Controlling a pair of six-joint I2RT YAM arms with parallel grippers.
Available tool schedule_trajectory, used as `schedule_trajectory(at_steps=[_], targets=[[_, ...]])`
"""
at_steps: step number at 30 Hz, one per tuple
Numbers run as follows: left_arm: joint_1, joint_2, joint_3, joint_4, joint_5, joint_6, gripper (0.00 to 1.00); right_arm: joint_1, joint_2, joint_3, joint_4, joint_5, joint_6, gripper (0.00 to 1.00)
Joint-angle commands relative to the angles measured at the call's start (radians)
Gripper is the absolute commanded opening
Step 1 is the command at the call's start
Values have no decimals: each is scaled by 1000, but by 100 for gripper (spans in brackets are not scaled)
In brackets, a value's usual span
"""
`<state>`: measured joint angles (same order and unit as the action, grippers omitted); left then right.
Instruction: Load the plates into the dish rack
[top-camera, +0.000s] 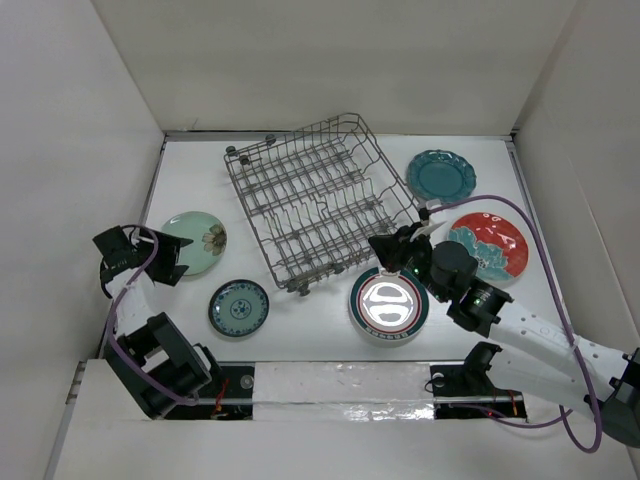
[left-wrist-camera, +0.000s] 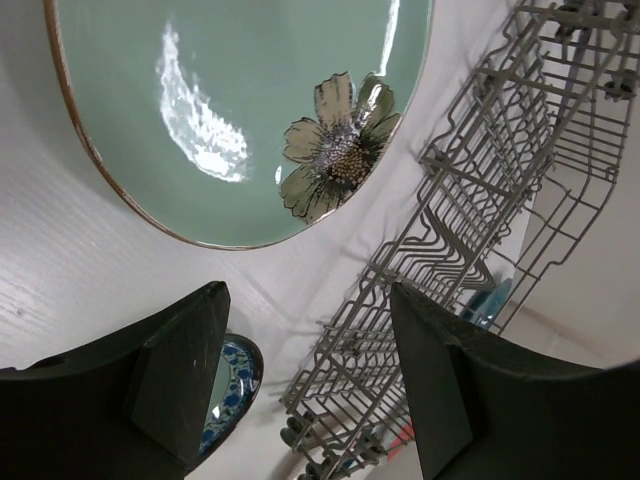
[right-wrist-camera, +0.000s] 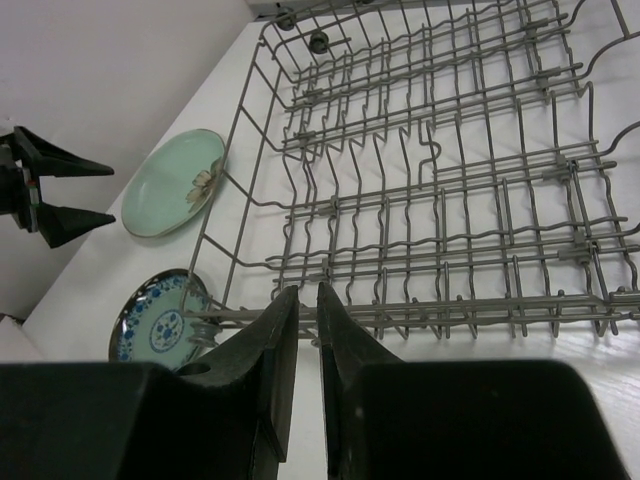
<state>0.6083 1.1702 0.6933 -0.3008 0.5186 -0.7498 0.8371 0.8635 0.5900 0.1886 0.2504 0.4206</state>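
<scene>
The grey wire dish rack (top-camera: 315, 205) stands empty in the middle of the table, turned at an angle. Five plates lie flat around it: pale green (top-camera: 193, 243), small white with teal pattern (top-camera: 238, 307), white with red-and-dark rings (top-camera: 388, 304), scalloped teal (top-camera: 441, 175) and red-and-teal floral (top-camera: 490, 245). My left gripper (top-camera: 178, 260) is open and empty at the near-left edge of the pale green plate (left-wrist-camera: 200, 80). My right gripper (top-camera: 383, 250) hovers at the rack's near right corner, above the ringed plate. Its jaws (right-wrist-camera: 308, 292) are shut to a thin slit with nothing between them.
White walls close in the table on the left, back and right. The rack (right-wrist-camera: 440, 180) fills the right wrist view, with the green plate (right-wrist-camera: 172, 183), the small patterned plate (right-wrist-camera: 155, 325) and my left gripper (right-wrist-camera: 108, 192) beyond it. The arm bases sit at the near edge.
</scene>
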Motion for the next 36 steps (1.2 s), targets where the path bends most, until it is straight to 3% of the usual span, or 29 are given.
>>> schedule_trajectory(at_steps=[1, 10, 27, 36], targets=[[2, 28, -6, -55, 11, -74, 62, -9, -23, 34, 12, 1, -13, 19], [2, 29, -5, -127, 11, -112, 53, -18, -46, 34, 6, -7, -14, 20], [-36, 131, 22, -81, 11, -74, 49, -58, -21, 30, 17, -85, 7, 22], [-62, 212, 20, -70, 11, -161, 47, -76, -11, 24, 35, -117, 15, 22]])
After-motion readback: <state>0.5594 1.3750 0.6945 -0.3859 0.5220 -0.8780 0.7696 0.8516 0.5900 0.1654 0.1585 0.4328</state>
